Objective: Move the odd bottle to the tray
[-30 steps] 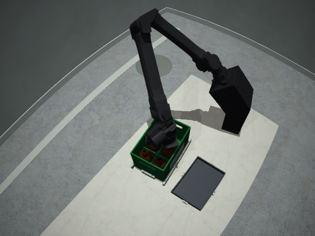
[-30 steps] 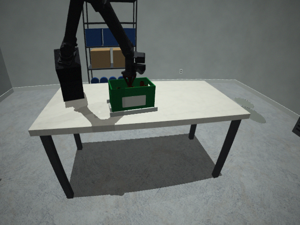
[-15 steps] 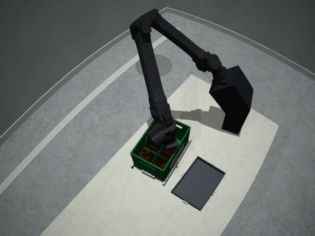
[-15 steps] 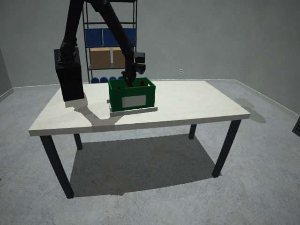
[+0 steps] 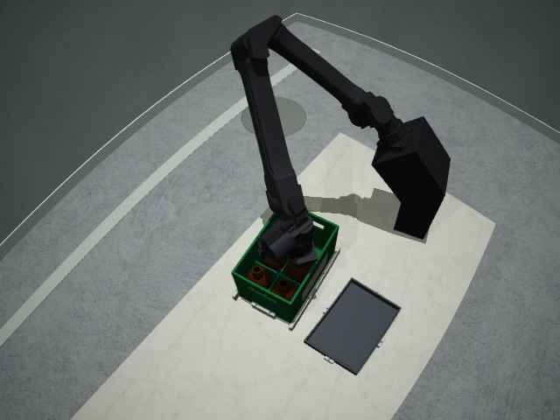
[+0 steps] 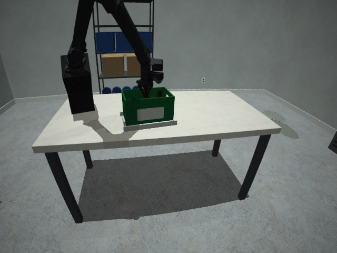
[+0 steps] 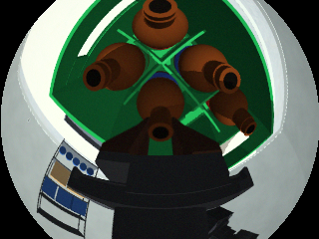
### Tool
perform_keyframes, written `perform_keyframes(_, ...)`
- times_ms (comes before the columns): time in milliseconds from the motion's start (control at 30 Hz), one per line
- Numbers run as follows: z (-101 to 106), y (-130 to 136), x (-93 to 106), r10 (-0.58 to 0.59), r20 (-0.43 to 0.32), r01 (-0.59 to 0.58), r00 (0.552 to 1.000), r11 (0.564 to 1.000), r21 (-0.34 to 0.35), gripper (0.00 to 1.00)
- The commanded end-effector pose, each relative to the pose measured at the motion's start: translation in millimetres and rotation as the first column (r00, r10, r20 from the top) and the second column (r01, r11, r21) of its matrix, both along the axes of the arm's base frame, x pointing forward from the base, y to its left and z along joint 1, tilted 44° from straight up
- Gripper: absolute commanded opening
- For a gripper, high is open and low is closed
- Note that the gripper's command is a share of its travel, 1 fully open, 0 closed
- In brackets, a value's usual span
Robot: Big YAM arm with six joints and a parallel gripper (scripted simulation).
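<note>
- Closed firmly around the neck of 1 brown bottle [image 7: 160, 100], with a gap left by its thickness between the fingers [image 6: 143, 91], at lower centre of the wrist frame.
- Upright in the crate [image 5: 241, 283] [image 6: 130, 114] [image 7: 75, 95], along with the other 4: the upper bottle [image 7: 159, 30] at top centre of the wrist frame, the left bottle [image 7: 120, 67] at upper left, the right bottle [image 7: 201, 67] at upper right, and the outer bottle [image 7: 228, 107] right of centre.
- Impossible to tell from these views which neck differs in thickness, or whether the bottle in the grip touches the crate floor.
- Down from the top edge of the exterior frame to the crate, at centre: the black arm [image 5: 271, 136] [image 6: 127, 24].
- Level on the desk [image 5: 203, 347] [image 6: 204, 108] [image 7: 40, 65] at lower centre of the top frame: the green crate, with a pale strip [image 5: 315, 289] [image 6: 149, 125] beside it.
- Flat at lower right of the top frame, apart from the crate: the dark grey tray [image 5: 352, 325], with 0 bottles on it.
</note>
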State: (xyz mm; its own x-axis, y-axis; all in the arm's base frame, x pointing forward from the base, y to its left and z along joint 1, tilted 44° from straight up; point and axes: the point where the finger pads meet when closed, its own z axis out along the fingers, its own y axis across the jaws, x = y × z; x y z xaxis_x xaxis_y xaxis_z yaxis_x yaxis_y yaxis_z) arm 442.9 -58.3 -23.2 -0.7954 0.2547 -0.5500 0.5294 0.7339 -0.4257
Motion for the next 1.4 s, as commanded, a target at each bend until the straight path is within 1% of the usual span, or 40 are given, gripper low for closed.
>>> perform_keyframes(0,2.0,-1.6,2.9,0.005,0.005,-0.005,1.0,1.0,0.0,0.0)
perform_keyframes(367,3.0,-0.7,2.7,0.007,0.005,-0.007,1.0,1.0,0.0,0.0)
perform_keyframes(567,7.1,3.4,1.7,0.01,0.007,-0.01,1.0,1.0,0.002,0.0)
perform_keyframes(700,9.3,11.0,0.5,0.015,0.014,-0.015,1.0,1.0,0.005,0.0)
perform_keyframes(833,10.5,12.2,-2.4,0.014,0.011,-0.014,1.0,1.0,0.003,0.0)
perform_keyframes(1000,15.8,15.3,-1.0,0.014,0.018,-0.014,1.0,1.0,0.002,0.0)
perform_keyframes(1267,19.1,19.1,-6.4,0.014,0.013,-0.014,1.0,1.0,0.002,0.0)
perform_keyframes(1367,23.4,21.8,-5.0,0.014,0.019,-0.014,1.0,1.0,0.003,0.0)
